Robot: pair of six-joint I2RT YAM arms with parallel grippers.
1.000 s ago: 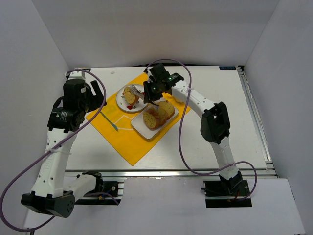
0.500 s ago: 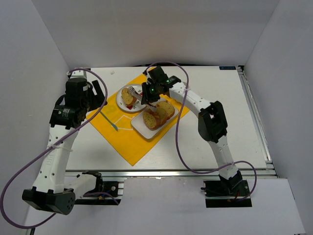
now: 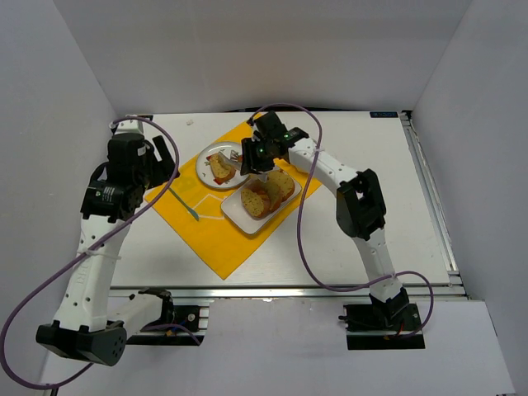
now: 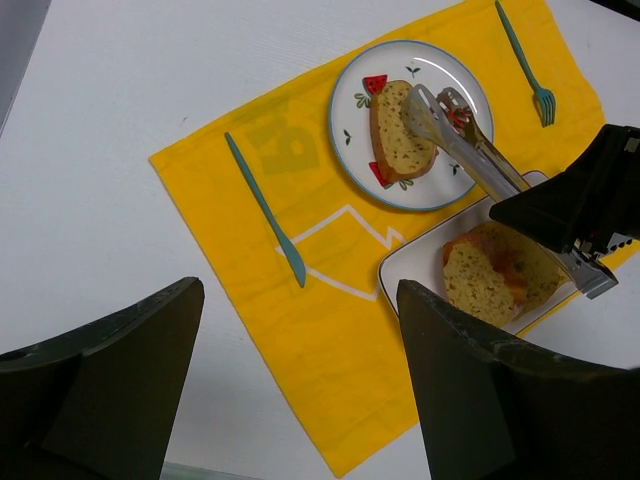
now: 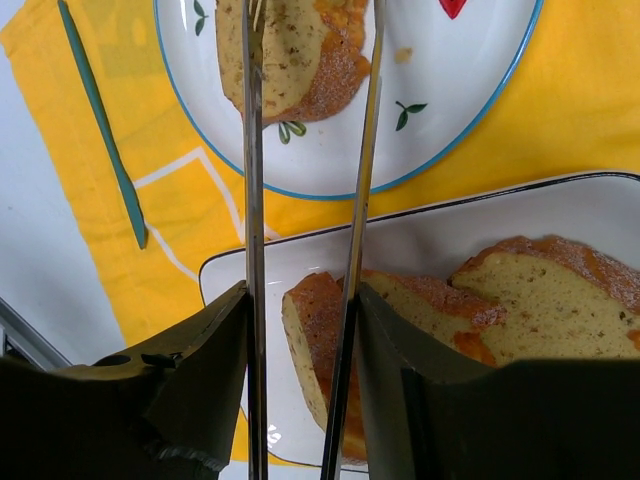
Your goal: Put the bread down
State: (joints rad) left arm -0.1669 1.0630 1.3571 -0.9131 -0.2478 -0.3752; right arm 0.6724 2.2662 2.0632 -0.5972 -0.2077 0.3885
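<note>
The bread is a single slice lying flat on the round white plate. It also shows in the left wrist view and the right wrist view. My right gripper is shut on metal tongs. The tong tips hover over the slice's right edge, slightly apart; I cannot tell whether they touch it. My left gripper is open and empty, high above the mat's left side.
A rectangular white tray with a row of overlapped slices sits just right of the round plate. Both stand on a yellow mat. A teal knife lies on the mat's left and a teal fork at its far corner.
My right gripper and the tongs have shifted slightly toward the back. The slice now lies flatter on the round plate. The left arm has barely moved.
</note>
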